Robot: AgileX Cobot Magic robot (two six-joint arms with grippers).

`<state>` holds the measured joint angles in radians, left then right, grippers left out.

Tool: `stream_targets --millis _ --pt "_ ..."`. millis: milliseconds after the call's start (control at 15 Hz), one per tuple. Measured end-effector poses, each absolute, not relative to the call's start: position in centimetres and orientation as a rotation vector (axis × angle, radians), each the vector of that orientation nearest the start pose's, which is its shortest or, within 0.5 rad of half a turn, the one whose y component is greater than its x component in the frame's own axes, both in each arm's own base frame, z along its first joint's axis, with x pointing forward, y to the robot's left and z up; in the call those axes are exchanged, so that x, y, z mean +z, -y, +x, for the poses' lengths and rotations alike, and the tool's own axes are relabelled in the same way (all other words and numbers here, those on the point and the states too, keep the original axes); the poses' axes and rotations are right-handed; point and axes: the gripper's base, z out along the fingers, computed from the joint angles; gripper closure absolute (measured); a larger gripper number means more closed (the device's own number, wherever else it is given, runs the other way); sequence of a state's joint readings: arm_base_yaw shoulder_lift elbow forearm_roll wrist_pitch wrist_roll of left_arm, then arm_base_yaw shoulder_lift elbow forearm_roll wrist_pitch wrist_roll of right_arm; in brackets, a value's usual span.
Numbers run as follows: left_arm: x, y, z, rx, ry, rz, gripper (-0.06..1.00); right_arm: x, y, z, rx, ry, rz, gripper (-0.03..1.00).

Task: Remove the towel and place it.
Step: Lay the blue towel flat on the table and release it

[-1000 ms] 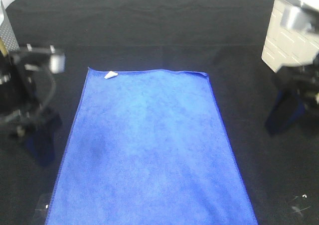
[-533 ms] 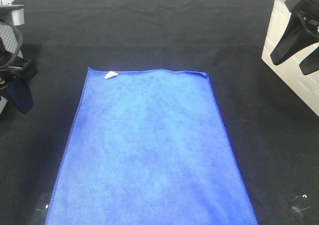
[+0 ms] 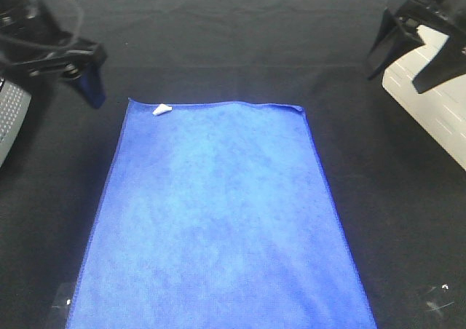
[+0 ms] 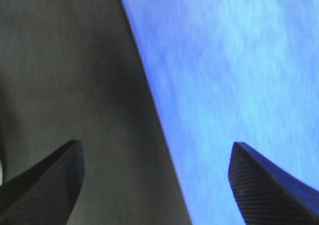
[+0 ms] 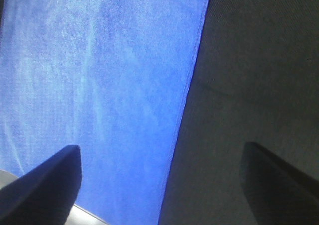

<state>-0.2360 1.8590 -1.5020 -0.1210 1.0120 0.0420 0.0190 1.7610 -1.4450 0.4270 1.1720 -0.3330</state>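
Towel (image 3: 218, 220) lies spread flat on the black cloth (image 3: 218, 38) that covers the table, a blue rectangle running from the middle of the exterior view down to its near edge. A small white tag (image 3: 161, 110) sits at its far left corner, too small to read any print on it.

The left gripper (image 4: 155, 146) has its jaws wide apart and holds nothing. In its wrist view one finger shows against the black cloth and the other against the towel, with the towel's stitched edge running between them. From above, the left gripper (image 3: 93, 89) hangs over the black cloth just beyond the towel's far left corner, fingers pointing down, the arm coming in from the upper left.

The right gripper (image 5: 160, 146) is spread just as wide and is also empty – one finger shows against the towel, the other against the black cloth. In the exterior view the right gripper (image 3: 395, 80) hangs at the upper right, well apart from the towel's far right corner, its two dark fingers angled down in front of a white box (image 3: 429, 103). Neither gripper touches the towel.
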Motion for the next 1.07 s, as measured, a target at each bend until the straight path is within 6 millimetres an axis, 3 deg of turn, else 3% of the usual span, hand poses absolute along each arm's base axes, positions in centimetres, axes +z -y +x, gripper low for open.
stream_targets --millis 400,467,600,1067 --pt "21.4 12.0 45.7 -0.221 -2.827 0.268 0.21 24.4 -4.6 44.1 0.580 -2.806 -0.391 0.15" --pt "20.0 11.9 46.9 -0.225 -2.852 0.235 0.21 23.4 -4.7 45.5 0.607 -2.799 -0.384 0.15" --pt "18.8 11.6 47.6 -0.229 -2.868 0.199 0.21 22.7 -4.8 46.3 0.615 -2.796 -0.381 0.15" --pt "14.5 7.9 51.6 -0.271 -2.868 0.009 0.21 16.6 -5.1 50.4 0.664 -2.812 -0.378 0.15"
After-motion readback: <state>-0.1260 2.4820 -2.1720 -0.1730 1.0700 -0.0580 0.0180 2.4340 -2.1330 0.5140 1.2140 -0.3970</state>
